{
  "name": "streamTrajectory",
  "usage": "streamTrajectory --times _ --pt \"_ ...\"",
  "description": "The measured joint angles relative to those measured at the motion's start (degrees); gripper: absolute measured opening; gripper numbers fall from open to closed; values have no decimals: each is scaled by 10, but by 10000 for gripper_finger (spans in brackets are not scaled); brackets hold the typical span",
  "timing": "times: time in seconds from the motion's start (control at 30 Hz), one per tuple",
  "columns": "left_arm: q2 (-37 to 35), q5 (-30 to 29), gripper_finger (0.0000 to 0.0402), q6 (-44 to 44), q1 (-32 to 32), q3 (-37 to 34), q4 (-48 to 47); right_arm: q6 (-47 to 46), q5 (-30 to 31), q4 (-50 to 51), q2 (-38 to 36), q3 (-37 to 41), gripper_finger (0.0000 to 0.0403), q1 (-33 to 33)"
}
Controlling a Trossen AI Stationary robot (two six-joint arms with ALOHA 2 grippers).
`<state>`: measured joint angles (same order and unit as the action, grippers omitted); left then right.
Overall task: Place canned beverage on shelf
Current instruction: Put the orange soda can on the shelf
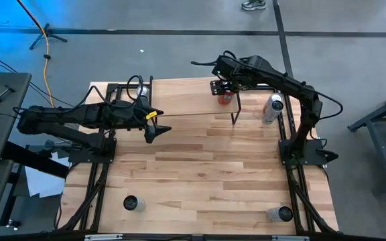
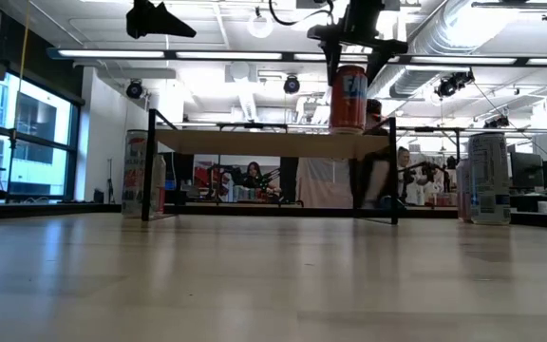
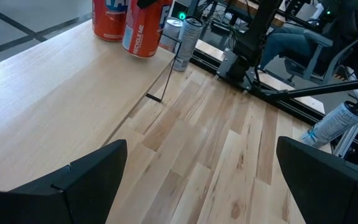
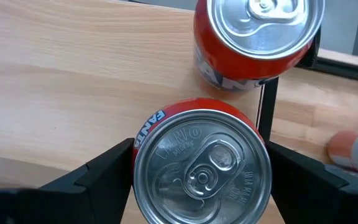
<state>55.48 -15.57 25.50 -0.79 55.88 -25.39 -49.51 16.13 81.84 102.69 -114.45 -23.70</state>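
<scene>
The shelf [image 1: 179,97] stands at the table's far side, a light wood top on thin black legs. Two orange cans are at its right end. My right gripper [image 4: 201,155] comes down over one orange can [image 4: 201,168], which also shows in the low view [image 2: 348,100], and is shut on it. The second orange can [image 4: 257,37] stands on its base on the shelf top just beyond. My left gripper [image 1: 154,127] hangs open above the table near the shelf's front edge, nothing between its fingers. My right gripper pinches the orange can by its side wall just below the rim [image 4: 143,134], one finger [image 4: 98,177] on each opposite side. The fingers come from above, slanting steeply down. The can stays about upright, its base at the shelf's top [image 2: 254,142].
A tall white can [image 1: 271,107] stands on the table right of the shelf. Another can [image 2: 139,171] stands by the shelf's left legs. Two dark-topped cans [image 1: 131,202] [image 1: 280,214] stand near the table's front corners. The table's middle is bare wood.
</scene>
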Motion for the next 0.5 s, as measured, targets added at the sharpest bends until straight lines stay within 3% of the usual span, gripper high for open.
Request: streamTrajectory --times 0.5 --pt "0 0 376 -1 0 0 0 -30 -5 9 15 -1 310 0"
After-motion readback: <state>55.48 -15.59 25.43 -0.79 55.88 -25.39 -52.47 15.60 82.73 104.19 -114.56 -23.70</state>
